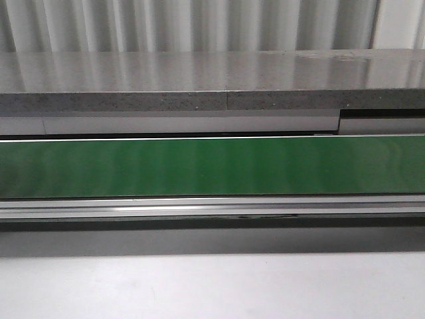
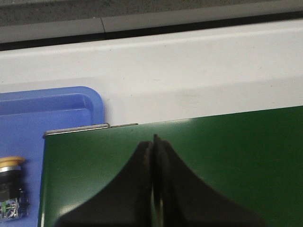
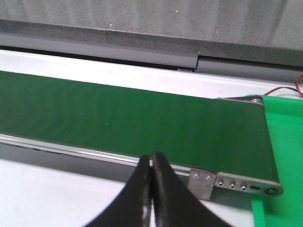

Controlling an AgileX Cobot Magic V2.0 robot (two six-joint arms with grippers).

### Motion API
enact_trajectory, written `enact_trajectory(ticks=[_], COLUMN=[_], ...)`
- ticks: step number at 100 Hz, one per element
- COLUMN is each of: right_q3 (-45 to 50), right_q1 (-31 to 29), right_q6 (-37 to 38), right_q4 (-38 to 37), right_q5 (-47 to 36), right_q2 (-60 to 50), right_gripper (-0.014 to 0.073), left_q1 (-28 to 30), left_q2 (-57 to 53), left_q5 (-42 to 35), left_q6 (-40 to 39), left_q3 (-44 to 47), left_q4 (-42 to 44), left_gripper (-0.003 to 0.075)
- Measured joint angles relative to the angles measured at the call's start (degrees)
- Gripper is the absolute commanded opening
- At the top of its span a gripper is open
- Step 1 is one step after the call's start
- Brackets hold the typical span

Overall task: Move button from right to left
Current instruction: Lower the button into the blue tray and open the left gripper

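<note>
In the left wrist view a button with a yellow-orange cap, black collar and a blue-and-clear rear block lies in a blue tray, partly cut off by the picture's edge. My left gripper hangs shut and empty over the green conveyor belt, near the belt's end next to the tray. My right gripper is shut and empty too, hovering above the belt's near rail. Neither gripper shows in the front view.
The green belt runs across the front view, behind an aluminium rail and in front of a grey stone ledge. A green tray sits past the belt's end roller bracket, with red wires behind it.
</note>
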Motion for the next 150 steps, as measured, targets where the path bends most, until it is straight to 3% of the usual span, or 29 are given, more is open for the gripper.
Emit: enact_trajectory(ticks=[46, 78, 121, 134, 150], right_q3=[0.0, 0.0, 0.0, 0.0, 0.0], right_q1=[0.0, 0.0, 0.0, 0.0, 0.0], right_q6=[0.0, 0.0, 0.0, 0.0, 0.0], right_q4=[0.0, 0.0, 0.0, 0.0, 0.0], right_q5=[0.0, 0.0, 0.0, 0.0, 0.0], right_q2=[0.0, 0.0, 0.0, 0.0, 0.0], right_gripper=[-0.0067, -0.0067, -0.0067, -0.0067, -0.0067], left_q1=[-0.5, -0.5, -0.5, -0.5, -0.5], left_q2=[-26.3, -42.4, -53.3, -56.6, -62.8], left_q5=[-10.3, -8.1, -10.6, -15.5, -18.6], left_q6=[-0.2, -0.3, 0.7, 1.0, -4.1], left_q3=[20.0, 29.4, 37.9, 41.5, 46.7], left_q4=[-7.2, -7.4, -7.4, -2.5, 3.5], left_gripper=[-0.0020, -0.0020, -0.0020, -0.0020, -0.0020])
